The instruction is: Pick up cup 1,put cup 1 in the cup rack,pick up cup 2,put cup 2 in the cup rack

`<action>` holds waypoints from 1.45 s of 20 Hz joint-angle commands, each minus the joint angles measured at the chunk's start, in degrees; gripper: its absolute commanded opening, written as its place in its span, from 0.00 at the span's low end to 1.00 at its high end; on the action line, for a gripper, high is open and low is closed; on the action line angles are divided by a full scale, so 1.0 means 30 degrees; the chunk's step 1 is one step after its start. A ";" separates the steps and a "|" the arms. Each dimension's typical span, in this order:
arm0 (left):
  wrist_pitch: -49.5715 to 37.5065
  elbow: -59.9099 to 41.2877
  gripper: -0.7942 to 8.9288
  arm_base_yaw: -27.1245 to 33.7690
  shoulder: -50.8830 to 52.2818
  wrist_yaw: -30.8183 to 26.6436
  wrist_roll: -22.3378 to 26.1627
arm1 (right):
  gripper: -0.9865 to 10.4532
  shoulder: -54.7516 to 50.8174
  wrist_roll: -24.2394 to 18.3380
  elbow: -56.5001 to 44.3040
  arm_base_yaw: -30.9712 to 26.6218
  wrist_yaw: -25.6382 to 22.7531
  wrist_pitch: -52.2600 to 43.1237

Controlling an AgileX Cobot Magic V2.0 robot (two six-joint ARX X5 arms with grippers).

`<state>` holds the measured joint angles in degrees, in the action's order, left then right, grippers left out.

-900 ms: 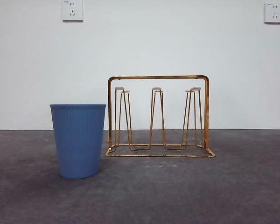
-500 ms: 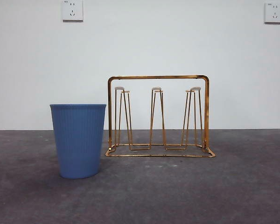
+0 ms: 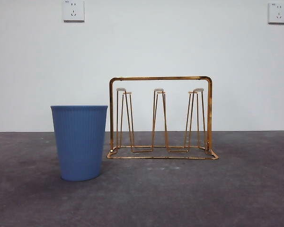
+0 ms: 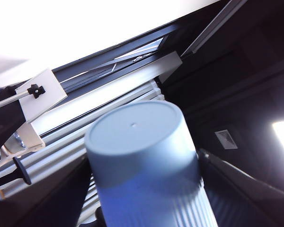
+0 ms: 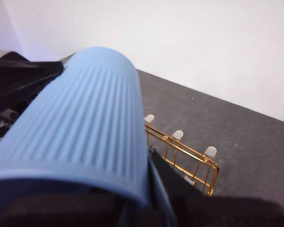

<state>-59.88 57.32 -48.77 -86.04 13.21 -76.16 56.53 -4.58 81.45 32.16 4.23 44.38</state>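
The step in hand is judged to be the carry between pick-up and placing; no cup has yet been set on the cup rack (image 3: pixel 160 78), whose prongs are all seen bare in the middle of the front view. A blue ribbed cup, the standing cup (image 3: pixel 79 142), is seen upright on the table (image 3: pixel 180 198) at the lower left of the front view, just beside the rack's left post; whether it touches the post cannot be told. Neither arm is shown in the front view.

The right end effector (image 5: pixel 75 156) only pinches the wall of a second blue ribbed cup, the held cup (image 5: pixel 80 109), at its rim; this cup is held tilted with its closed base turned away from the camera, and the cup rack (image 5: pixel 180 151) is seen beneath and beyond it, well apart. The left end effector (image 4: pixel 146 189) is closed around the same cup (image 4: pixel 137 142); black jaws are seen pressed against both of its sides, its base is turned towards ceiling fittings, and neither table nor rack is shown in that view. Which cup is cup 1 cannot be told.

For the next move, the right end effector is judged to let go of the held cup and the left one to carry it to the rack; it would need to be brought over one free prong, turned mouth-down, lowered until the prong is inside it, and only then released; the thin wire frame could be knocked if the descent is off-centre.
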 commanded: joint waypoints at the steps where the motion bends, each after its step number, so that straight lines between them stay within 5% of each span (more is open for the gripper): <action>1: -0.0495 0.0073 0.07 0.0000 -0.0073 0.0117 0.1617 | 0.18 0.0175 -0.0044 -0.0226 0.0044 0.0160 0.1151; 10: 0.0087 0.0073 0.07 0.0736 -0.0029 0.0736 0.2820 | 0.26 -0.0962 0.0015 -0.0197 0.0044 -0.0073 0.4124; 15: 0.2608 0.0087 0.07 0.0823 0.0168 0.0714 0.5340 | 0.25 -0.2091 0.0022 -0.0197 0.0044 -0.0182 0.6776; 20: 0.6790 0.1013 0.07 0.0583 0.0219 -0.0277 1.0440 | 0.25 -0.3432 0.0102 -0.0197 0.0044 -0.1078 0.9318; 25: 1.3209 0.4029 0.07 -0.1005 0.0175 -0.7140 1.9817 | 0.25 -0.5581 0.1020 -0.0197 0.0044 -0.2841 1.1009; 29: 1.2568 0.4255 0.07 -0.2033 -0.0474 -1.1934 2.2236 | 0.25 -0.6470 0.1107 -0.0197 0.0044 -0.3067 1.1176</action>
<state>-21.76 70.08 -54.89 -86.46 -21.74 -13.06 37.23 -2.07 81.34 32.23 -4.73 77.38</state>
